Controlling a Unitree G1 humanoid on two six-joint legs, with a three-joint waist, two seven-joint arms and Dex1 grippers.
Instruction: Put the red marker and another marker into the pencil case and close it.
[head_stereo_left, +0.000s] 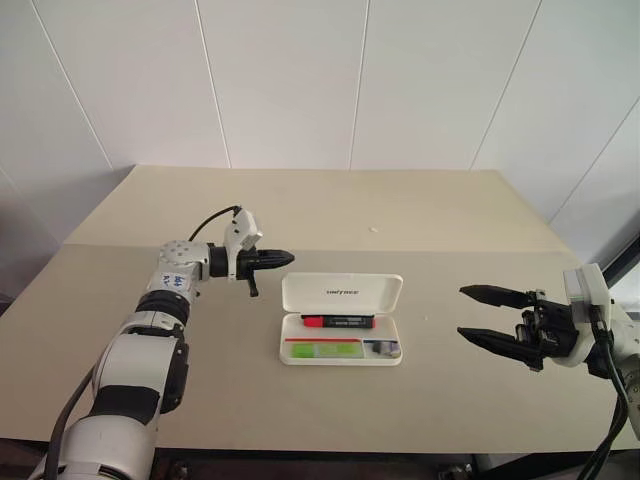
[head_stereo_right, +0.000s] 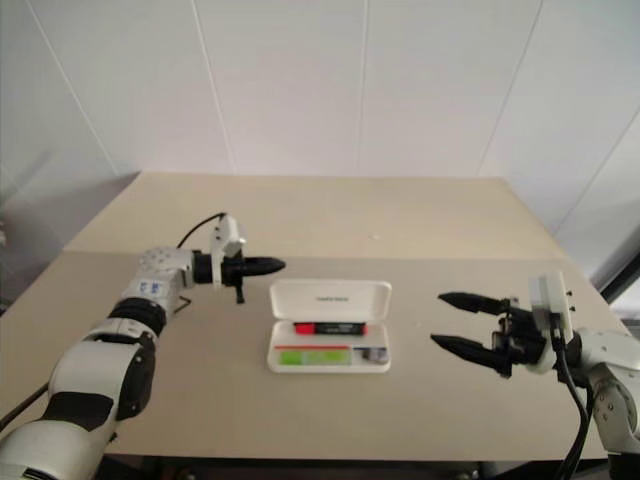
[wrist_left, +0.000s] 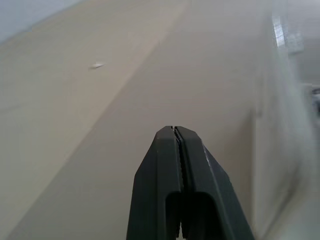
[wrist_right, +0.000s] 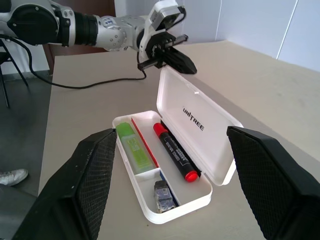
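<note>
Left gripper (head_stereo_left: 284, 258) pinched (right gripper (head_stereo_left: 478, 313) agape)

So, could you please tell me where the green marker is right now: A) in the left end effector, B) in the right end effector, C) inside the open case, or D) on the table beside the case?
C: the green marker lies in the open pencil case, beside the red marker.

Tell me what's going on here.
Both markers are already in the open white case on the table: the red marker nearer the upright lid, the green marker in the front compartment. The left gripper, shut and empty, is beside the lid's left end. The right gripper hangs open to the right. The lid is not yet closed.
</note>
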